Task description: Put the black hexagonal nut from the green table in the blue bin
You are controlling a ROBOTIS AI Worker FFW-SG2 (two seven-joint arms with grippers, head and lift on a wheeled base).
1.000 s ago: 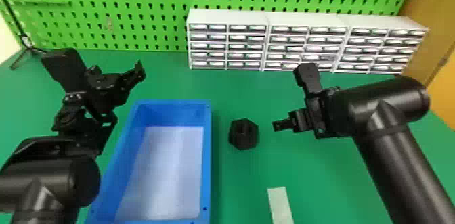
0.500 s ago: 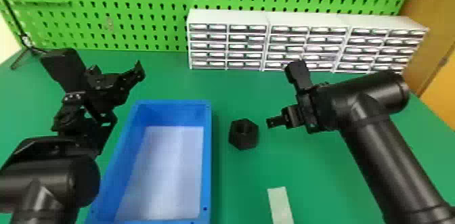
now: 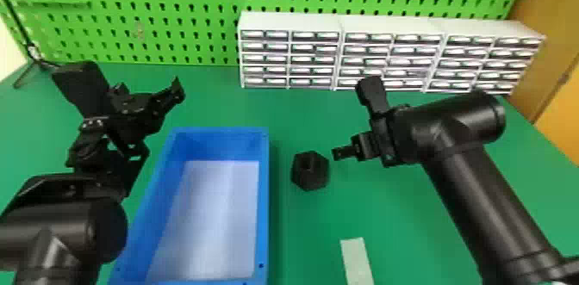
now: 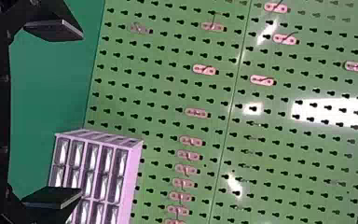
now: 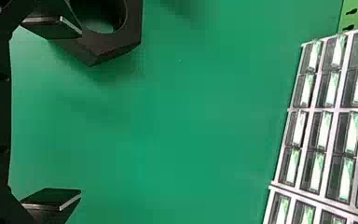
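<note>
The right hand (image 5: 81, 113) is shifting leftward over the table (image 3: 409, 228), closing on the black hexagonal nut (image 3: 313, 179). The nut is lying flat, hole upward, between that hand and the right wall of the blue bin (image 3: 263, 202), so its carry is probably staying short. The right hand is keeping its fingers wide, presumably for straddling the nut, which is still sitting off to one finger's side. Toward the table's left edge, the left hand (image 4: 82, 113) is waiting empty, fingers spread, likely leaving the bin's opening free.
</note>
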